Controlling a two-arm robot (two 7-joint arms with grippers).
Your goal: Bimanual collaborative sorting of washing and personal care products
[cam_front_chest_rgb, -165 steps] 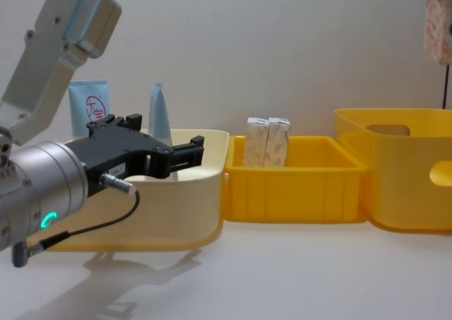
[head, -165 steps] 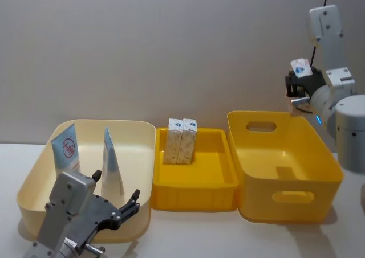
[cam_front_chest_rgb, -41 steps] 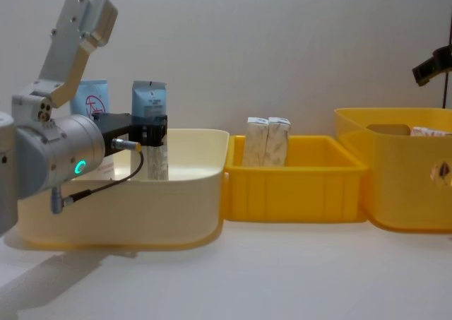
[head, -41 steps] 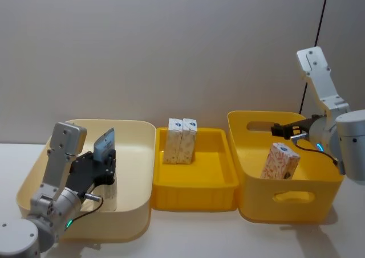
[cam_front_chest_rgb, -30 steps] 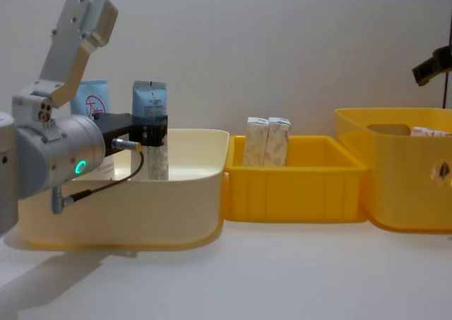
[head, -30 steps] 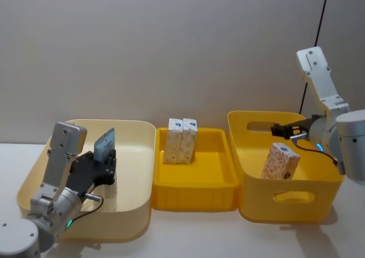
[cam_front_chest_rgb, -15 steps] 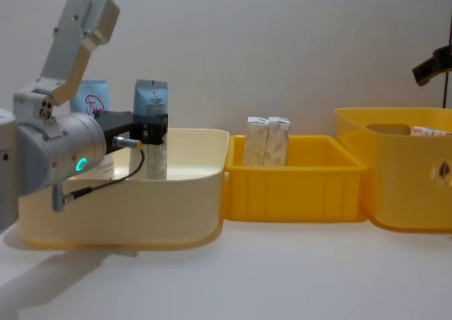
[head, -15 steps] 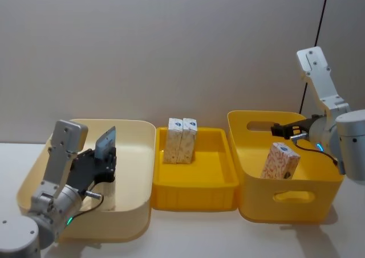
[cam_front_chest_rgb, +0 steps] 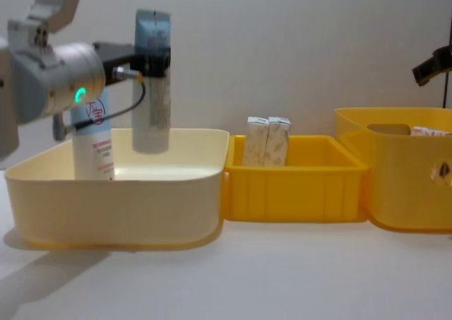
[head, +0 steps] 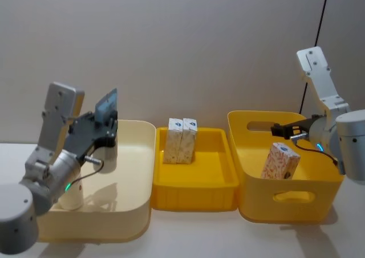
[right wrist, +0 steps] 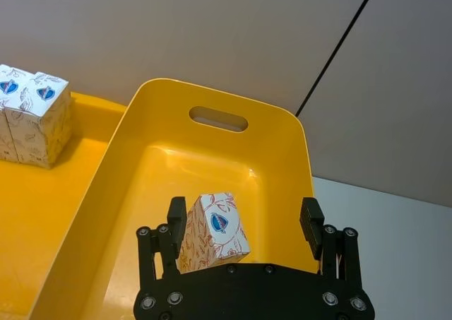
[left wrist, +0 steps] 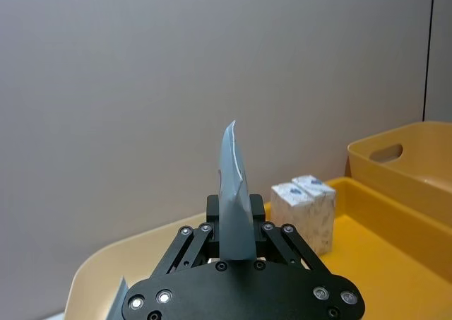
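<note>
My left gripper (head: 107, 126) is raised over the cream bin (head: 122, 212), shut on a pale blue-and-white tube (cam_front_chest_rgb: 152, 115) that hangs upright, its lower end just above the rim. In the left wrist view the tube (left wrist: 233, 200) stands between the fingers. A second tube with a red circle logo (cam_front_chest_rgb: 93, 140) stands in the cream bin. Two white cartons (head: 182, 140) stand side by side in the shallow yellow tray (head: 194, 192). My right gripper (right wrist: 244, 217) hovers open above the deep yellow bin (head: 311, 204), over a reddish-print carton (right wrist: 212, 232) leaning inside.
The three containers sit in a row against a grey wall, touching side to side. The white table in front of them (cam_front_chest_rgb: 268, 277) is bare. A dark seam (head: 319, 24) runs up the wall behind my right arm.
My left gripper has lifted the tube straight up, from standing inside the cream bin to hanging above its rim. The right arm has come down and let go of its carton, which is now in the deep yellow bin.
</note>
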